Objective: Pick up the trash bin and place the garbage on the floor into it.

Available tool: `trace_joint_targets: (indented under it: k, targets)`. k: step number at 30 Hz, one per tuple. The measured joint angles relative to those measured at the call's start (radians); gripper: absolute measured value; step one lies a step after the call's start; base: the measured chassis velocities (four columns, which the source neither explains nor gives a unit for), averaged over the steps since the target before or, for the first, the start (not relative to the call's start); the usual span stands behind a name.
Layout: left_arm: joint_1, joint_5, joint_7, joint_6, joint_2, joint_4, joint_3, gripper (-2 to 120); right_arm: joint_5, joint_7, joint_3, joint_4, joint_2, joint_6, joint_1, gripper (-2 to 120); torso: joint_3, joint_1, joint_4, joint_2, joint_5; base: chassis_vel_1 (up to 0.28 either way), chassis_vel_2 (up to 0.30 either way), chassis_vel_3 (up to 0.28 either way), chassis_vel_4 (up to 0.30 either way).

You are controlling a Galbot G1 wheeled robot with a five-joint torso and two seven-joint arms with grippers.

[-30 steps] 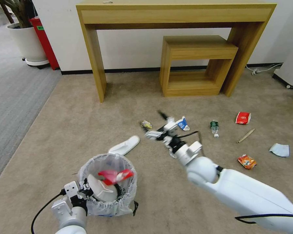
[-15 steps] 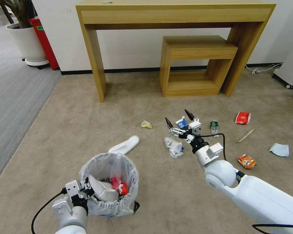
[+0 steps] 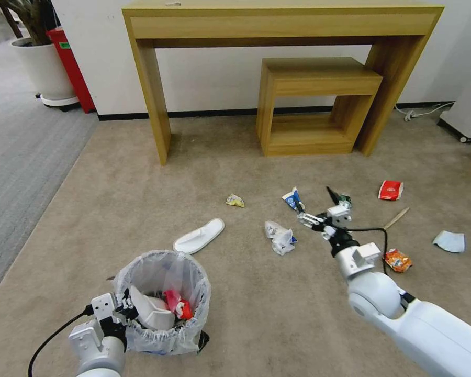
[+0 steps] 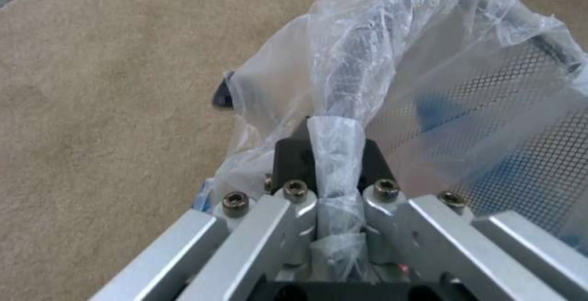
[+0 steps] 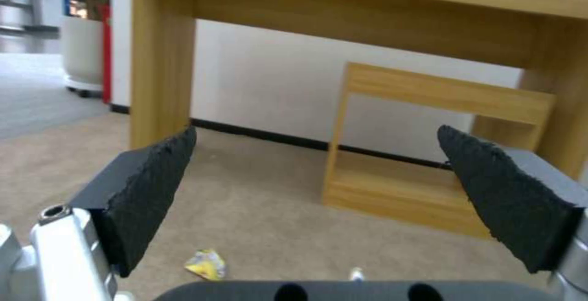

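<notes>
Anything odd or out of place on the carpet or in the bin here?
Litter is scattered over the floor: a slipper, crumpled wrapper, carton, mask. In the bin, another slipper juts up.

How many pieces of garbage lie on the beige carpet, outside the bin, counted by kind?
Slipper: 1
Packets and wrappers: 4 (yellow packet, white wrapper, red wrapper, orange packet)
Carton: 1
Bottle: 1
Wooden stick: 1
Mask: 1
Total: 9
</notes>
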Motion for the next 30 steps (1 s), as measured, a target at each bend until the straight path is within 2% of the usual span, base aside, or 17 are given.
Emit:
trace_joint_targets:
  k: [5, 12, 20, 30]
  targets:
    - [-0.025, -0.055, 0.004, 0.006, 0.018, 0.005, -0.046, 3, -0.028, -0.009, 0.115, 0.001, 0.002, 0.011, -0.113, 100, 0.0, 0.0, -0.0002, 0.0, -0.0002, 0.0, 0.0, 0.0, 0.0]
    - [-0.036, -0.108, 0.002, 0.007, 0.063, -0.005, -0.118, 3, -0.056, -0.012, 0.199, -0.013, 0.016, 0.04, -0.192, 100, 0.0, 0.0, -0.0001, 0.0, -0.0003, 0.0, 0.0, 0.0, 0.0]
    - [-0.036, -0.092, 0.01, 0.016, 0.066, 0.006, -0.125, 3, -0.062, 0.012, 0.213, -0.022, 0.058, 0.033, -0.2, 100, 0.0, 0.0, 0.0001, 0.0, -0.0004, 0.0, 0.0, 0.0, 0.0]
    - [-0.019, -0.032, 0.099, 0.045, 0.055, 0.0, -0.134, 3, -0.054, 0.036, 0.241, -0.038, 0.061, 0.008, -0.236, 100, 0.0, 0.0, 0.0, 0.0, -0.0003, 0.0, 0.0, 0.0, 0.0]
